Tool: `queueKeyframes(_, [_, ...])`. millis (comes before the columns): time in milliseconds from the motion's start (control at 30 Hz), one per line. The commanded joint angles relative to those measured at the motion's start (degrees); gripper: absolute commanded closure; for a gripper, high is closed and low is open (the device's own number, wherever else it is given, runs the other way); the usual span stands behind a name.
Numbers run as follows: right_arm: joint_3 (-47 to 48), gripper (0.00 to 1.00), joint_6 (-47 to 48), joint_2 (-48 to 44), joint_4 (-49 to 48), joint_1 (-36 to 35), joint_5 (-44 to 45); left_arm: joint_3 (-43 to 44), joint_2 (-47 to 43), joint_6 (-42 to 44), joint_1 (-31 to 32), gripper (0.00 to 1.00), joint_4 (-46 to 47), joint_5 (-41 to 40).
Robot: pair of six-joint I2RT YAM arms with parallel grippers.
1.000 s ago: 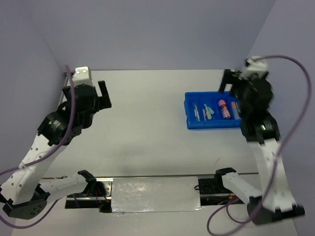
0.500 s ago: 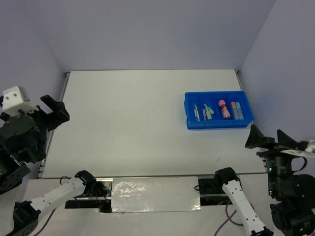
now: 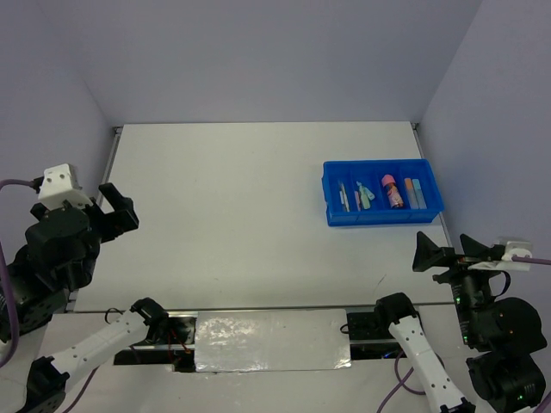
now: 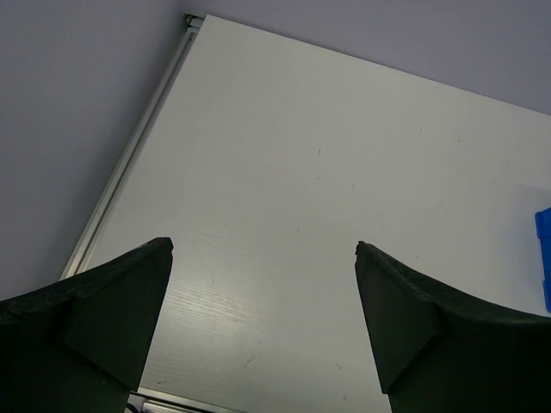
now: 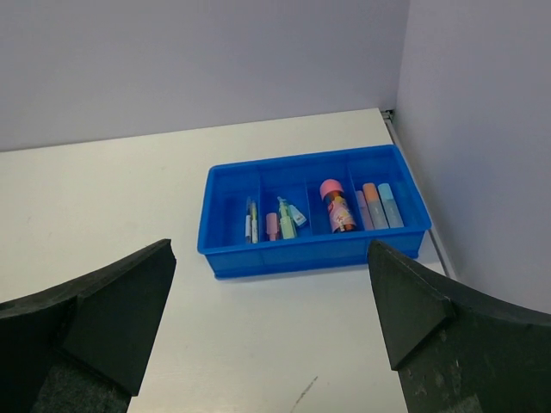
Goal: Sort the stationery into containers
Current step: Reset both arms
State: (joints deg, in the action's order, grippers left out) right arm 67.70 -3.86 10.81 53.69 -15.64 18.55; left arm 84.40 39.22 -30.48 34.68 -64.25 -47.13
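Observation:
The blue tray (image 3: 379, 217) stands at the table's far right and also shows in the right wrist view (image 5: 314, 255). In its compartments lie thin pens (image 5: 250, 221), a pink stick (image 5: 272, 225), a green stick (image 5: 287, 220), the pink-capped bottle (image 5: 337, 206), and lilac, orange (image 5: 374, 205) and blue sticks. No stationery shows on the bare table. My left gripper (image 3: 120, 206) is open and empty at the near left edge, seen also in the left wrist view (image 4: 262, 243). My right gripper (image 3: 448, 245) is open and empty near the tray's front right, seen also in the right wrist view (image 5: 270, 243).
Lilac walls close the table on the left, back and right. A metal rail (image 4: 129, 163) runs along the left edge. The arm bases and a shiny plate (image 3: 271, 340) sit at the near edge.
Both arms have drawn back from over the table to the near corners. The right gripper left the tray area. Both grippers stay open and empty.

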Motion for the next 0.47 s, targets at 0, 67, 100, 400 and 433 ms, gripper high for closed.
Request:
queueKeyframes(0, [-0.6, 0.0, -0.6, 0.9, -0.5, -0.4, -0.5, 0.8, 0.4, -0.1, -0.1, 0.01, 3.0, 1.8])
queueKeyframes(67, [-1.0, 0.0, -1.2, 0.9, -0.3, -0.4, -0.5, 0.3, 0.6, 0.2, -0.1, 0.01, 3.3, 2.4])
queueKeyframes(100, [-1.2, 0.0, -1.4, 0.9, -0.3, -0.4, -0.6, 0.2, 0.6, 0.4, -0.1, 0.01, 3.3, 2.6])
queueKeyframes(400, [-1.9, 0.0, -2.1, 2.3, -1.0, -0.4, -3.4, -4.0, -1.4, 1.4, -0.1, 0.01, 5.2, 1.6])
queueKeyframes(433, [-2.0, 0.0, -2.3, 2.4, -1.0, -0.4, -3.6, -4.2, -1.4, 1.6, -0.1, 0.01, 5.3, 1.3])
